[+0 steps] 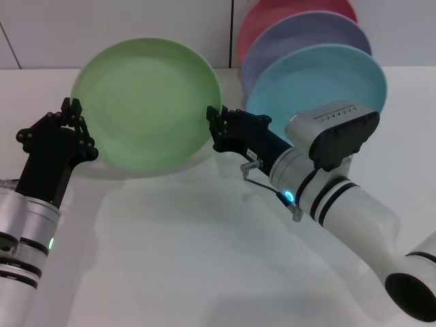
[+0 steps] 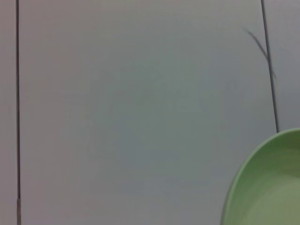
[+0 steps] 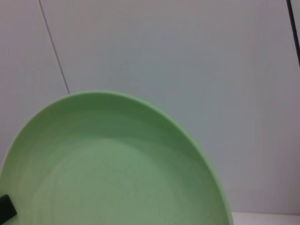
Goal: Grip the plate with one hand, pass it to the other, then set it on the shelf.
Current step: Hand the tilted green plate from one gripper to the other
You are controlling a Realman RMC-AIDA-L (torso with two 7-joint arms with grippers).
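A: Plate (image 1: 146, 102) — light green, up off the counter (image 1: 170, 238), tilted on edge with its face toward the head camera, between your two arms. Both end effectors sit on its rim.

B: Who's holding it?

A: Left end effector (image 1: 71, 109) is at the plate's left edge, fingers either side of the rim. Right end effector (image 1: 216, 121) is at the right edge, fingers closed onto the rim. Looks like both have it, though I can't tell how firm either grip is.

B: So where are you in the task?

A: My read: pickup done, handover midway. Neither side has let go. Left to do: one releases, the other carries it to the shelf.

B: Shelf visible?

A: Barely. The turquoise plate (image 1: 320, 78), lavender plate (image 1: 306, 34) and a red plate (image 1: 272, 17) stand upright behind the right arm; the rack itself is mostly hidden.

B: Wrist views?

A: Only plate rim (image 3: 126, 159) against the wall.
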